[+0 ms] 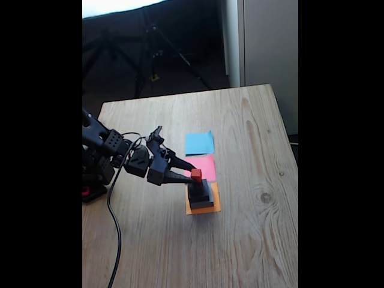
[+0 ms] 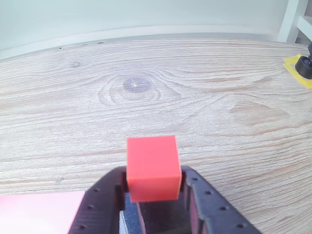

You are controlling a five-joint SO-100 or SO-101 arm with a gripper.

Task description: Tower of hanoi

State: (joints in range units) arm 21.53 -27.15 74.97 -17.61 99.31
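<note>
In the fixed view my gripper (image 1: pixel 193 173) reaches in from the left and is shut on the tiny red cube (image 1: pixel 196 174). The cube sits just over the top of the stack: a small black cube (image 1: pixel 196 186) on a medium black block (image 1: pixel 200 195) on a flat grey block (image 1: pixel 202 204). I cannot tell whether the red cube touches the stack. In the wrist view the red cube (image 2: pixel 152 168) fills the gap between the two black fingers (image 2: pixel 100 197) of my gripper (image 2: pixel 152 173), which hide part of the stack.
The stack stands on an orange paper square (image 1: pixel 215 207). A pink square (image 1: pixel 206 164) and a blue one (image 1: pixel 199 143) lie behind it. A black cable (image 1: pixel 114 228) runs down the table's left side. The pink paper (image 2: pixel 39 212) shows at the wrist view's lower left.
</note>
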